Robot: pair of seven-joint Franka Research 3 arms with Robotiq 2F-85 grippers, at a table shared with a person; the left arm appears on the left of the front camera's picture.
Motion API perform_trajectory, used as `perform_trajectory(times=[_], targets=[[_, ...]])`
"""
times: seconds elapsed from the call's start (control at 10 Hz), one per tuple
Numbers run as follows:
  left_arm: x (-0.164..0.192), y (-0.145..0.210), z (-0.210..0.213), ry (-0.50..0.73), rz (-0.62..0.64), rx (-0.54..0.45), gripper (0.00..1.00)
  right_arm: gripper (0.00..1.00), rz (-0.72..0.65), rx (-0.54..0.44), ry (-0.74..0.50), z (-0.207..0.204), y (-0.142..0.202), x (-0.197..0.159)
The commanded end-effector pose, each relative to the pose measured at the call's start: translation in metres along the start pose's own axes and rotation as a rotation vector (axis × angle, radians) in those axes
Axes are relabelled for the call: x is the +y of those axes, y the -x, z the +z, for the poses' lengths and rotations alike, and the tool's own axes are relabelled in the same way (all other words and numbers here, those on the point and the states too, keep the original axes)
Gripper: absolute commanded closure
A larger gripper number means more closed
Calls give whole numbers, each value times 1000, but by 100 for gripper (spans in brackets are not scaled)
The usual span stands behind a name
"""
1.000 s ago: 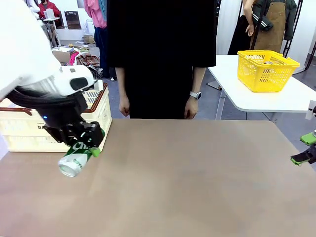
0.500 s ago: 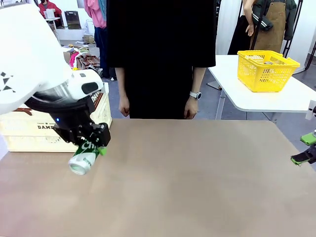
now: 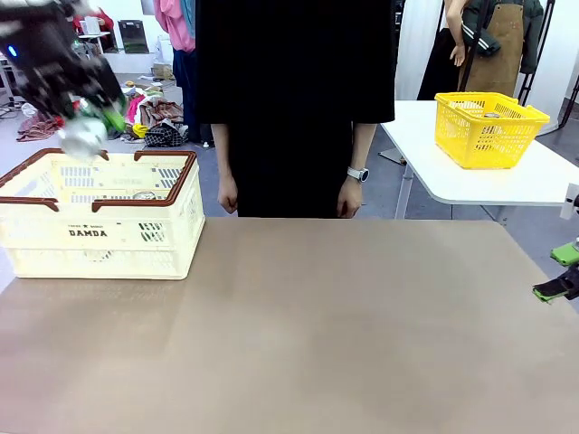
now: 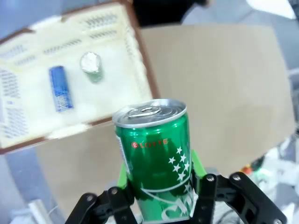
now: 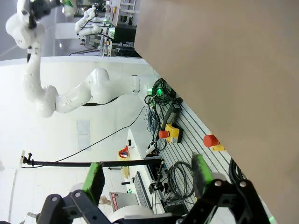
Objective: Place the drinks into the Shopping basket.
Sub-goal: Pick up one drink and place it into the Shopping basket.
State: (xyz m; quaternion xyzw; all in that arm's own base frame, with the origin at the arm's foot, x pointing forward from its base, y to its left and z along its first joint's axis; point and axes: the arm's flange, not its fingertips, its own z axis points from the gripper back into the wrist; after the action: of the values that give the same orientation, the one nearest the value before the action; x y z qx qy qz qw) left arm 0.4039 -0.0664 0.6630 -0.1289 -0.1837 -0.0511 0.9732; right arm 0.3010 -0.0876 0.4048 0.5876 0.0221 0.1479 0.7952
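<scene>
Shopping basket (image 3: 99, 246) on brown table (image 3: 344, 334), left side.

We saw a brown table (image 3: 344, 334) with a smooth, matte top, reaching from our near edge across to the person's side. At about ten o'clock from its middle stood the cream-white Shopping basket (image 3: 54, 244). It was upright in the far left corner, with a brown rim and handles, vented walls and "DAMDA" printed on the side facing us. Its base rested flat on the top. Well apart, at about two o'clock, a separate white table (image 3: 507, 185) carried a yellow mesh basket (image 3: 479, 145) near its front edge.
</scene>
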Motion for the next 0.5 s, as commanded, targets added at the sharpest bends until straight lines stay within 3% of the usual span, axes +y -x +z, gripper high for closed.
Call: perform_trajectory(times=[0.0, 0.4], targets=[[21, -57, -9, 13, 65, 35, 100, 0, -13, 11, 2, 2, 0, 3], [92, -89, -126, -4, 128, 104, 100, 0, -13, 11, 2, 2, 0, 3]])
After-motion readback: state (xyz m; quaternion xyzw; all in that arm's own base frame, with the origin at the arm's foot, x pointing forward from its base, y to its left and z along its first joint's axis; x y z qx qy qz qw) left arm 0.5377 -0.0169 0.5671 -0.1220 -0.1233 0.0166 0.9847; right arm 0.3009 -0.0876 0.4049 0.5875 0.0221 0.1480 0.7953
